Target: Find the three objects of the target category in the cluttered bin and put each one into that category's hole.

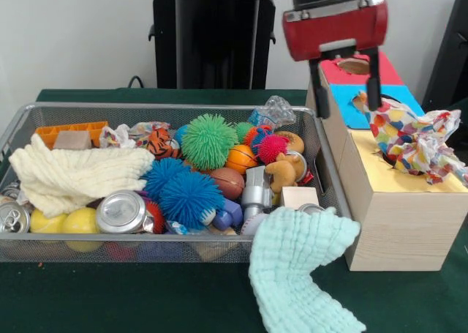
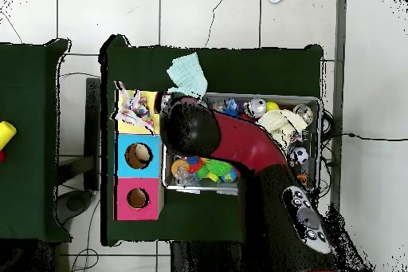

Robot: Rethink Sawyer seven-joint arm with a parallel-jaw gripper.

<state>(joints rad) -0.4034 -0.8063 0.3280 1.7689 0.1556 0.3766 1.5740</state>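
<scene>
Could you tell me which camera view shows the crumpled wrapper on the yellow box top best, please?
The front view: the wrapper lies unobstructed on the yellow box top, its coloured patches clear, the open gripper beside it. Overhead, it is only a small patch.

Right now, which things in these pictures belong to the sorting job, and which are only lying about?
Belong to the job:
- crumpled wrapper, lying on the yellow section of the wooden box
- wire mesh bin
- gripper, open, above the box

Only lying about:
- mint cloth, hanging over the bin's corner
- cream cloth
- green spiky ball
- blue spiky balls
- drink cans
</scene>
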